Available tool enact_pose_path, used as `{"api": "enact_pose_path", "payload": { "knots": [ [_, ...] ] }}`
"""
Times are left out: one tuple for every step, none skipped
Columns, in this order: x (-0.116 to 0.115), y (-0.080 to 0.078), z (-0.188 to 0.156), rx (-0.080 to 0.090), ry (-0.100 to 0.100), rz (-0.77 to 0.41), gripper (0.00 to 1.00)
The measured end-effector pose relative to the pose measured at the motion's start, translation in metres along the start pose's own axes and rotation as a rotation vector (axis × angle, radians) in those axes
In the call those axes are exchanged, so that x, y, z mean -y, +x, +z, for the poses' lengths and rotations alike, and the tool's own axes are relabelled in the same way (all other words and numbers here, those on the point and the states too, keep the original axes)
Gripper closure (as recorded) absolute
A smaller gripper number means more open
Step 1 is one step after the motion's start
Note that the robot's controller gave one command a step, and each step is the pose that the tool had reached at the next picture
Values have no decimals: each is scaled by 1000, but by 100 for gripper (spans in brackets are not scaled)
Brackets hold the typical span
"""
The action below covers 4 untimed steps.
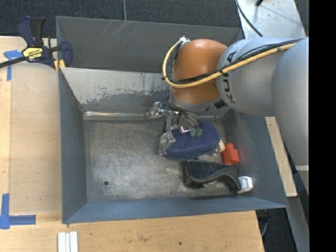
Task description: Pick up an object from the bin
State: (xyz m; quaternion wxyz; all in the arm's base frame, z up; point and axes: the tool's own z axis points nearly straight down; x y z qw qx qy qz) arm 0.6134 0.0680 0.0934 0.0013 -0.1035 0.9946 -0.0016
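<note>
1. Hanging low in the grey metal bin (73, 156), the gripper (176, 134) had its metal fingers (167, 138) parted at the left edge of a dark blue, rounded soft pad (199, 140).
2. Right of the fingers lay a small orange-red block (230, 155). Below them lay a black curved piece (207, 175).
3. Nothing looked gripped or lifted yet. Closing and raising were, I judged, left to do.

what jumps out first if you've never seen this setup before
The big grey arm with its orange cover reaches in from the right over the far right part of the bin. Its gripper hangs at the left edge of a dark blue rounded thing. Nearer the front wall lie a black curved thing and a small orange-red piece.
</note>
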Motion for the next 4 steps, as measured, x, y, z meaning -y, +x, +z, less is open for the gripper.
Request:
{"api": "enact_pose_path", "payload": {
  "knots": [
    [51, 38, -8, -1, -2, -22, 0],
    [106, 8, 20, 1, -9, -119, 0],
    [106, 4, 15, 17, -3, -118, 100],
    [102, 12, -119, 10, 0, -97, 100]
  ]
}}
